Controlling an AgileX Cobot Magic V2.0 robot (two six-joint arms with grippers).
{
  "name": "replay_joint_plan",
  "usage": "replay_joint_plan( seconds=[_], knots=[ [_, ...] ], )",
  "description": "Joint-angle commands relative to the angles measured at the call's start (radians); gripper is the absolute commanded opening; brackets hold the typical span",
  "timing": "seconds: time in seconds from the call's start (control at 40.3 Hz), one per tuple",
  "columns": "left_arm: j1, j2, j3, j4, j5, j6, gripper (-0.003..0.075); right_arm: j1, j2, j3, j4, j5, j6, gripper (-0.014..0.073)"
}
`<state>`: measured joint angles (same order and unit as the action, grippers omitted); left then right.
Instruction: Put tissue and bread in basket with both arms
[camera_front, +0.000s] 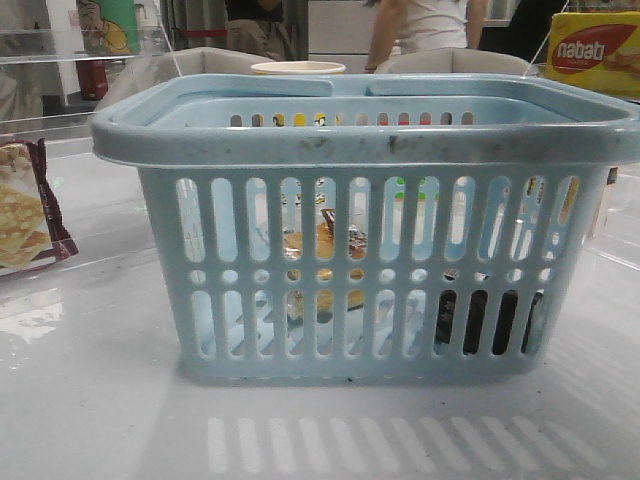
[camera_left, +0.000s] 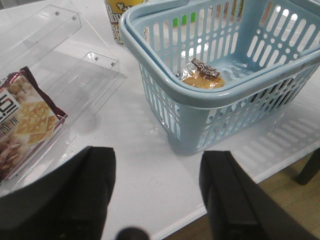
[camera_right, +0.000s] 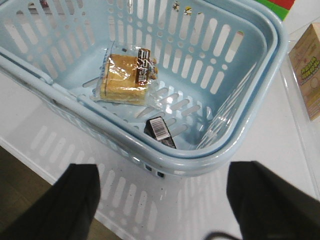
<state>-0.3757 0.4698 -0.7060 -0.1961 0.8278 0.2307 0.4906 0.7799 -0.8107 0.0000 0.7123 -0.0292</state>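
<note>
The pale blue basket (camera_front: 360, 140) stands in the middle of the table and fills the front view. The bread (camera_right: 125, 75), golden-brown in a clear packet, lies on the basket floor; it also shows in the left wrist view (camera_left: 202, 79) and through the slots in the front view (camera_front: 325, 250). The tissue (camera_right: 160, 131), a small dark pack with a barcode, lies on the basket floor near a corner; it shows dark behind the slots (camera_front: 490, 320). My left gripper (camera_left: 157, 195) is open and empty, beside the basket. My right gripper (camera_right: 162, 200) is open and empty, outside the basket rim.
A maroon-edged cracker bag (camera_front: 25, 215) lies left of the basket, also in the left wrist view (camera_left: 25, 125), by clear acrylic trays (camera_left: 75, 65). A yellow nabati box (camera_front: 595, 50) stands at the back right. A cup (camera_front: 297, 68) stands behind the basket. The table edge is near both grippers.
</note>
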Motion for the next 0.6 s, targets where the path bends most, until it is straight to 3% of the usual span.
replay_joint_plan(
  seconds=[0.0,0.198,0.372,0.446,0.57],
  knots=[
    [0.002,0.008,-0.022,-0.013,-0.089,-0.011,0.0442,0.002,-0.007,-0.027,-0.013,-0.068,-0.005,0.0622],
    [0.002,0.008,-0.022,-0.013,-0.107,-0.011,0.0438,0.002,-0.007,-0.027,-0.013,-0.065,-0.005,0.0622],
    [0.002,0.008,-0.022,-0.013,-0.107,-0.011,0.0379,0.002,-0.004,-0.027,-0.010,-0.044,-0.005,0.0619],
    [0.002,0.008,-0.022,-0.013,-0.107,-0.011,0.0331,0.002,-0.004,-0.027,-0.010,-0.033,-0.005,0.0576],
    [0.002,0.008,-0.022,-0.013,-0.116,-0.011,0.0241,0.002,-0.004,-0.027,-0.010,-0.019,-0.005,0.0386]
  ],
)
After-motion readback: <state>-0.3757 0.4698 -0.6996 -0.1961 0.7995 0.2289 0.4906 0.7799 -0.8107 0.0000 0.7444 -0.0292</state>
